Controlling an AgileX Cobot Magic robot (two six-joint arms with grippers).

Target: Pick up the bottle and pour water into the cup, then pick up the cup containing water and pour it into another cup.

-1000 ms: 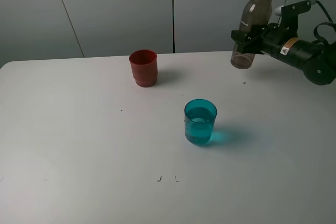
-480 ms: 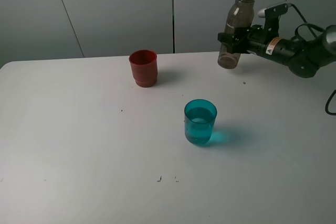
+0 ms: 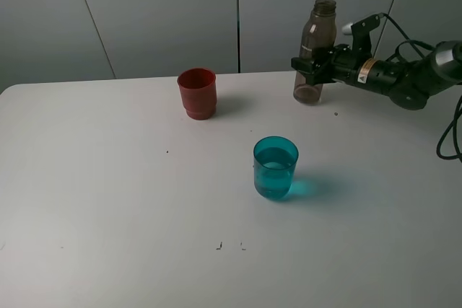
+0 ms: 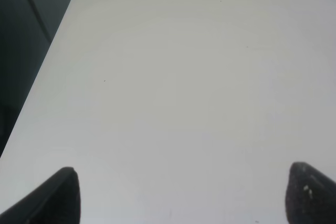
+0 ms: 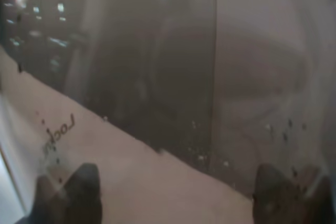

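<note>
Right jaws: the right gripper (image 3: pixel 312 63) is clenched on the tall, slim, smoky grey-brown translucent plastic bottle (image 3: pixel 323 25), low on its body.
Left jaws: the left gripper (image 4: pixel 184 195) is spread wide over the bare white table (image 4: pixel 173 77), holding nothing.
Bottle: upright near the table's far edge, right of the middle; base at or just above the top, I cannot tell which. No water level shows in it.
Teal tumbler: the translucent teal-blue plastic tumbler (image 3: pixel 275 167) stands near the table's middle, well apart from the bottle, with water in it.
Red cup: the opaque red plastic cup (image 3: pixel 197 93) with a stepped base stands toward the far edge, left of the middle; nothing shows inside.
Done: the first pour, judging by the filled tumbler.
Left: release the bottle, lift the tumbler, pour into the red cup.
</note>
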